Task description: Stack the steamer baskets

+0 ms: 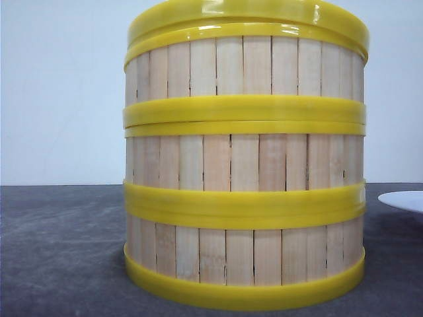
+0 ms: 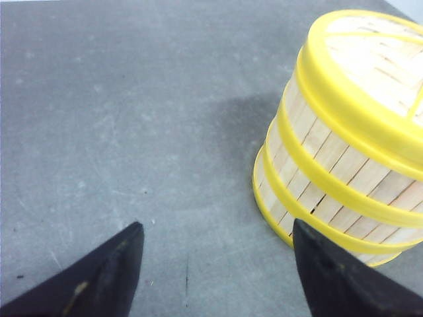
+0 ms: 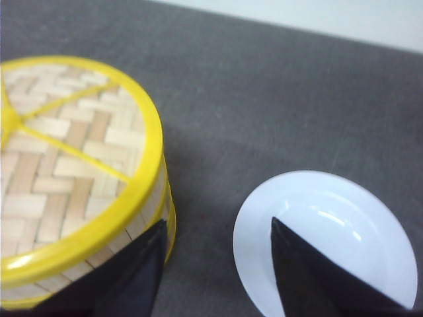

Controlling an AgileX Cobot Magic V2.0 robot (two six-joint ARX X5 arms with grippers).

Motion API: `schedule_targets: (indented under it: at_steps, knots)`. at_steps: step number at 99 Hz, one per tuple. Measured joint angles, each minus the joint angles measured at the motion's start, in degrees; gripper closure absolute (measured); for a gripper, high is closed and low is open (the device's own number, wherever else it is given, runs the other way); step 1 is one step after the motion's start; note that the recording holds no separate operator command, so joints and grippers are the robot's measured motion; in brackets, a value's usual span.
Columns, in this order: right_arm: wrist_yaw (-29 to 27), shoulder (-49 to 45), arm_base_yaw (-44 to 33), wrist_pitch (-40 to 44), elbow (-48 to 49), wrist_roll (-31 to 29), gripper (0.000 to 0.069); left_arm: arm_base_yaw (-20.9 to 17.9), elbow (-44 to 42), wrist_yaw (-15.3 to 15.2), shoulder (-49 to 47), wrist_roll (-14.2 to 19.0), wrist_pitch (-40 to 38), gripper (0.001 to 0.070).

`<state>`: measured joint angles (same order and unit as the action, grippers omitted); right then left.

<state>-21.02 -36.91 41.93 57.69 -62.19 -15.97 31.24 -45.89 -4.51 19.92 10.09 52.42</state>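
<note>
Three baskets [image 1: 244,165] stand stacked in one column on the grey table [image 1: 59,251], filling the centre of the front view, with the lid [image 1: 248,20] seated on top — its woven face crossed by yellow ribs. The plate [image 1: 403,199] lies on the table at 3 o'clock from the stack, apart from it. Left gripper [image 2: 215,271] hangs above bare table beside the stack, jaws wide, holding nothing. Right gripper [image 3: 215,264] — jaws likewise spread and empty — hovers between stack and plate.
</note>
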Motion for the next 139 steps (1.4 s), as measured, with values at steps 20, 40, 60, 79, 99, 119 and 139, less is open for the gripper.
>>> schedule_targets:
  at_steps: [20,40,60,79,99,119,139]
  knots:
    - [0.0,0.9,0.0,-1.5,0.0,-0.8,0.0551,0.0,0.0,0.0,0.0,0.0,-0.4,0.0520]
    - [0.0,0.7,0.0,-1.5,0.0,-0.8,0.0681,0.0,0.0,0.0,0.0,0.0,-0.5,0.0681]
    - [0.0,0.7,0.0,-1.5,0.0,-0.8,0.0686,0.0,0.0,0.0,0.0,0.0,-0.4,0.0682]
    - [0.0,0.7,0.0,-1.5,0.0,-0.8,0.0686,0.0,0.0,0.0,0.0,0.0,-0.4,0.0682]
    - [0.0,0.7,0.0,-1.5,0.0,-0.8,0.0686,0.0,0.0,0.0,0.0,0.0,-0.4,0.0682]
    - [0.0,0.7,0.0,-1.5,0.0,-0.8,0.0686,0.0,0.0,0.0,0.0,0.0,-0.4,0.0682]
    - [0.0,0.7,0.0,-1.5,0.0,-0.8,0.0686,-0.2,0.0,-1.2,0.0,-1.6,-0.4,0.0682]
